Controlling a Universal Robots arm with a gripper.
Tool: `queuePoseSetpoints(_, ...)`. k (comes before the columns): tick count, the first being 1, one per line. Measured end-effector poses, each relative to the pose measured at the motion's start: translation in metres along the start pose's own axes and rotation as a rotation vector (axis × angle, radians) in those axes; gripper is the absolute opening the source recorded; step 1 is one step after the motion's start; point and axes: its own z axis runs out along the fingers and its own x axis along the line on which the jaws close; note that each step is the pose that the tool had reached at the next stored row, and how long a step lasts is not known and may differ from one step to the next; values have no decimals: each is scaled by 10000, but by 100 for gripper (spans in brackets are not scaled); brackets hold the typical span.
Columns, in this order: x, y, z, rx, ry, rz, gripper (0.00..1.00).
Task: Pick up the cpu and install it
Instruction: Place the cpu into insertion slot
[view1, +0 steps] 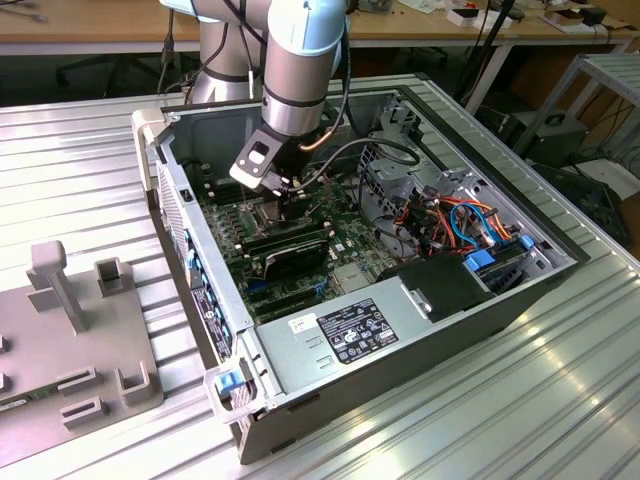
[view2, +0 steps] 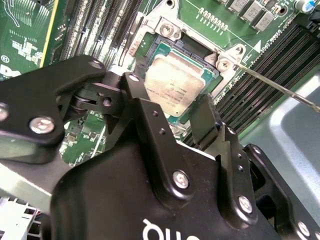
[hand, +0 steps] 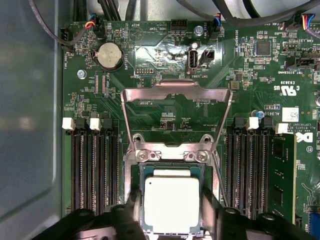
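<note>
2 black fingers (view2: 202, 117) of the gripper (view2: 167, 92) pinch the small flat square grey-topped cpu (hand: 171, 200) by opposite edges, as we see in both wrist views. The cpu sits within the open metal-framed socket (hand: 172, 156) on the green motherboard (hand: 165, 117), inside the grey computer case (view1: 400, 380) lying on the ribbed metal surface (view1: 560, 400).

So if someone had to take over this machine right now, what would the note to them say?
Gripper: the arm's black gripper is down inside the open dark metal computer case, right over the socket. I cannot tell whether it is gripping.
Things: the small flat square grey-topped cpu sits in, or just above, the metal-framed square socket on the green motherboard.
Done: the cpu is at the socket.
Left: the hinged silver metal retention frame stands open, so the cpu is not yet clamped.
</note>
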Motion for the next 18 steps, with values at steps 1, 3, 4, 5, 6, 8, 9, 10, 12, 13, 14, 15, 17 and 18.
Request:
queuePoseSetpoints(1,0,0,0,1,0,0,62)
queuePoseSetpoints(3,0,-1,-1,1,-2,-1,62)
queuePoseSetpoints(4,0,-1,-1,1,-2,0,62)
queuePoseSetpoints(5,0,-1,-1,2,-3,-1,62)
queuePoseSetpoints(6,-1,-1,-5,3,-5,-1,62)
queuePoseSetpoints(8,0,-1,-21,2,-4,-1,62)
queuePoseSetpoints(9,0,0,-35,2,-3,0,62)
queuePoseSetpoints(10,1,0,-56,1,-2,0,62)
queuePoseSetpoints(12,1,1,-101,2,-3,0,62)
queuePoseSetpoints(13,2,2,-118,1,-3,0,62)
queuePoseSetpoints(14,2,3,-148,2,-3,0,62)
queuePoseSetpoints(15,3,4,-178,2,-3,0,62)
queuePoseSetpoints(17,4,6,-233,1,-2,-1,62)
queuePoseSetpoints(18,4,6,-258,1,-2,0,62)
